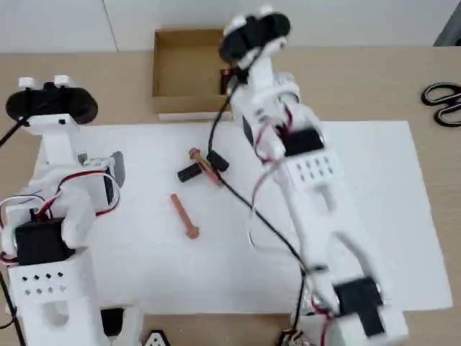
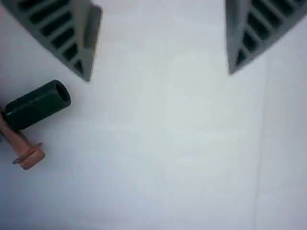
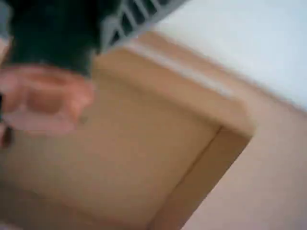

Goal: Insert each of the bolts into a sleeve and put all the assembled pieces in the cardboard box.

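Pale wooden desk (image 1: pixel 360 79) had a big white sheet (image 1: pixel 389 202) on it, with the open brown cardboard box (image 1: pixel 187 72) at the sheet's far edge. Right hand (image 1: pixel 230 79) hung over the box, pinching a dark sleeve (image 3: pixel 53 33) with an orange bolt head (image 3: pixel 45 100) sticking out. Left hand (image 2: pixel 159 74) was spread above the sheet, near a loose black sleeve (image 2: pixel 37 104) and a loose copper bolt (image 2: pixel 26 153).

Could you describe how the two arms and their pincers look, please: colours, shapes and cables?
Both the left arm and the right arm are white plastic shells with black motor blocks at the joints and small hole patterns on some segments. Red, black and white wires run along them. The left pincer has grey, triangular, ribbed fingers.
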